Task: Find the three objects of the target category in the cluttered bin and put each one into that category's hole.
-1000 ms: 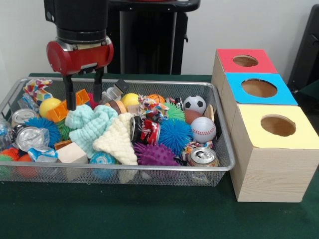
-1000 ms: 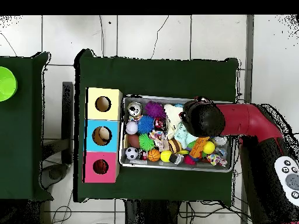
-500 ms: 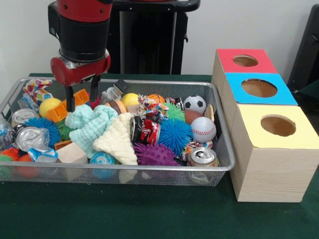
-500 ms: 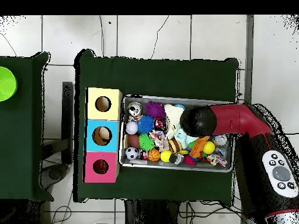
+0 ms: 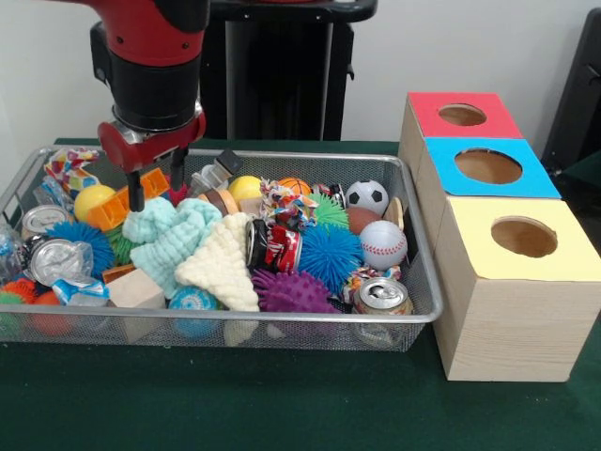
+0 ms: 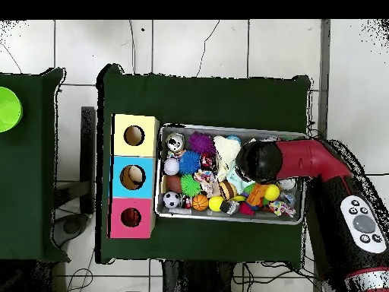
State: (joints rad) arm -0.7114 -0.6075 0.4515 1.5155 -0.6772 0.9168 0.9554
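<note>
The red and black gripper (image 5: 155, 183) hangs above the silver wire-mesh bin (image 5: 413, 244), at the left middle part as the front view shows it. Its 2 dark fingers (image 5: 135, 188) stand fully open with nothing between them. The tips sit just above the pale turquoise knitted cloth (image 5: 169, 235), in front of the orange plastic block.

The target category cannot be told from the pictures. Candidate sets in the bin include balls: the black and white soccer ball (image 5: 366, 196), the white baseball (image 5: 383, 244) and the small orange basketball (image 5: 295, 186). There are also crushed metal cans (image 5: 380, 296), spiky rubber toys (image 5: 329, 254) and a cream knitted cloth (image 5: 221, 263). The 3 holes lie in the wooden box with red, blue and yellow tops (image 5: 488, 169), just beside the bin's right end, well apart from the gripper.

Hazards, as judged from this position:

1. Snagging. A descent here may catch the turquoise cloth on a fingertip and drag neighbouring items out of place.
2. Double grasp. Items touch one another, so closing may take 2 things at once.
3. Slip. The orange block lies tilted, and the open fingers may strike its top edge instead of straddling it.
4. Wrong pick. Dense clutter hides lower items.
</note>
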